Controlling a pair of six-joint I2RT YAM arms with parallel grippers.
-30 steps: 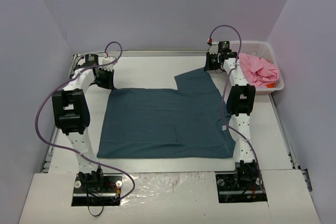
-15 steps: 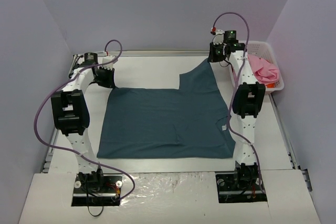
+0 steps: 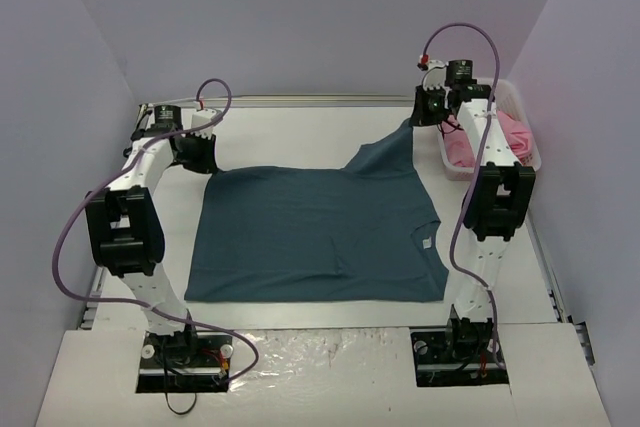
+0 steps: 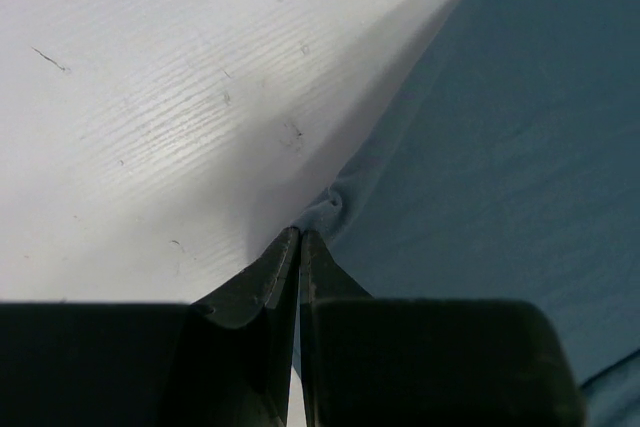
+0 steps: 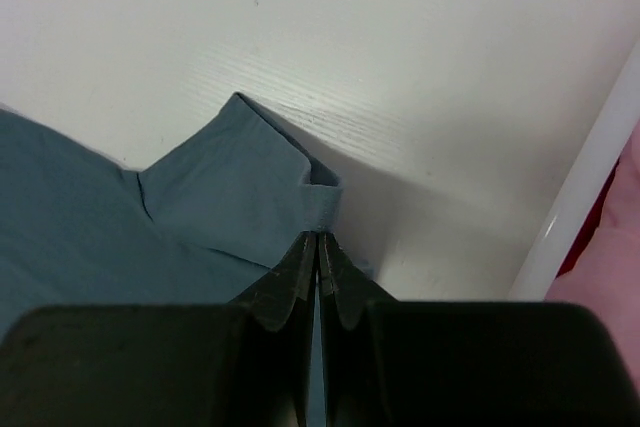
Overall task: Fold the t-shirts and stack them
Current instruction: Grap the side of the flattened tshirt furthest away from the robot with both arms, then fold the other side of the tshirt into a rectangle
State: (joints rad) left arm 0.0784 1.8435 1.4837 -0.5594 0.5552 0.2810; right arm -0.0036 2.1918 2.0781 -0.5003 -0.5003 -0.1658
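A large dark teal-blue t-shirt [image 3: 315,232] lies spread on the white table. My left gripper [image 3: 203,159] is shut on its far left corner, lifted above the table; the left wrist view shows the jaws [image 4: 300,235] pinching the cloth edge [image 4: 480,147]. My right gripper [image 3: 425,119] is shut on the shirt's far right sleeve and holds it lifted above the table, near the basket. The right wrist view shows the jaws [image 5: 318,237] pinching the sleeve hem [image 5: 240,187]. A pink t-shirt [image 3: 505,132] lies crumpled in the basket.
The white lattice basket [image 3: 520,107] stands at the far right against the wall; its rim shows in the right wrist view [image 5: 585,187]. Grey walls close in the table on three sides. A rail runs along the table's far edge [image 3: 300,102].
My right gripper has risen and moved right toward the basket, pulling the shirt's far right sleeve up off the table. The left arm has shifted slightly left, still holding its corner.
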